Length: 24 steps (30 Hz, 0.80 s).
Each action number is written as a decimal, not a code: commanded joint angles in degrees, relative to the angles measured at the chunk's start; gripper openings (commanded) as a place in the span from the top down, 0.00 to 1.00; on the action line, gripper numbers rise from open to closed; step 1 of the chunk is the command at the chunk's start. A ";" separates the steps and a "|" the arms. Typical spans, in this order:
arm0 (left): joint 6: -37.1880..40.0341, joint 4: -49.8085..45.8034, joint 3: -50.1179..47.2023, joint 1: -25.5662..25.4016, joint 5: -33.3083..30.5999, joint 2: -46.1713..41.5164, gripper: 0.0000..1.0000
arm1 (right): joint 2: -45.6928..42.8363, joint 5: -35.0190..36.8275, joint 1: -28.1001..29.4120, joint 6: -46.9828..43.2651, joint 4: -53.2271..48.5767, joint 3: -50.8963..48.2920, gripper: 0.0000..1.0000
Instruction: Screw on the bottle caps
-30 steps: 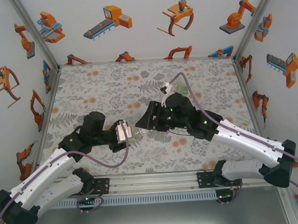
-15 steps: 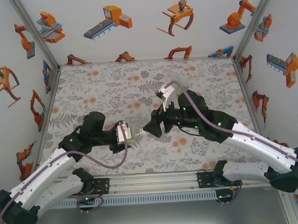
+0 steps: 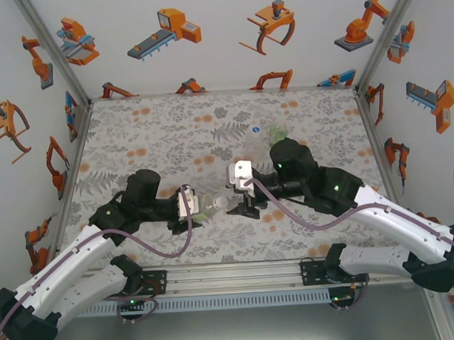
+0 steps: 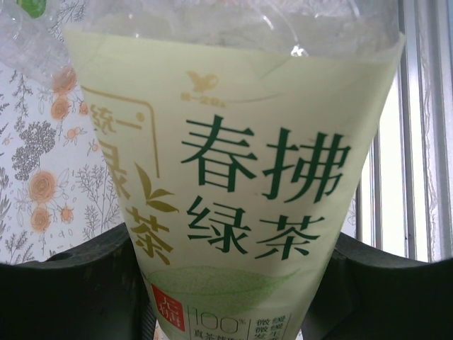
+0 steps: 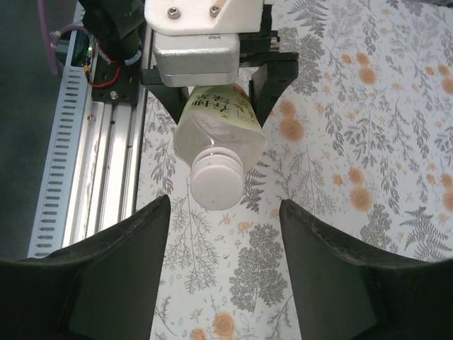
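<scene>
Gripping the bottle (image 3: 211, 207) sideways in left hand (image 3: 193, 205), cap (image 5: 217, 184) just short of wide-open right hand (image 5: 225, 216)

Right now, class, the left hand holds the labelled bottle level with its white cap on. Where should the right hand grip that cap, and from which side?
Grip the white cap by its round side wall, a finger each side. The right hand should probably come in from the cap end, along the labelled bottle: the left hand holds it roughly level, cap facing the open fingers.
</scene>
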 commanded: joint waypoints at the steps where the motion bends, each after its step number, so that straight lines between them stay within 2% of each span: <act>1: 1.60 -0.10 1.58 -0.23 2.66 -0.49 1.00 | 1.08 -2.83 0.30 -3.63 1.00 0.71 0.44; 8: 1.60 -0.19 1.59 -0.24 2.63 -0.25 1.00 | 2.11 -4.41 0.38 -2.98 3.75 0.18 0.55; 15: 1.79 -0.36 1.76 -0.23 2.40 0.22 1.00 | 2.81 -5.90 0.42 -2.50 4.15 -0.10 0.59; 21: 1.79 -0.36 1.76 -0.26 2.32 0.21 1.00 | 2.73 -5.11 0.44 -0.34 4.26 -0.66 0.70; 24: 1.78 -0.36 1.84 -0.25 2.19 0.21 1.00 | 2.05 -3.09 0.51 5.30 6.72 -2.09 0.77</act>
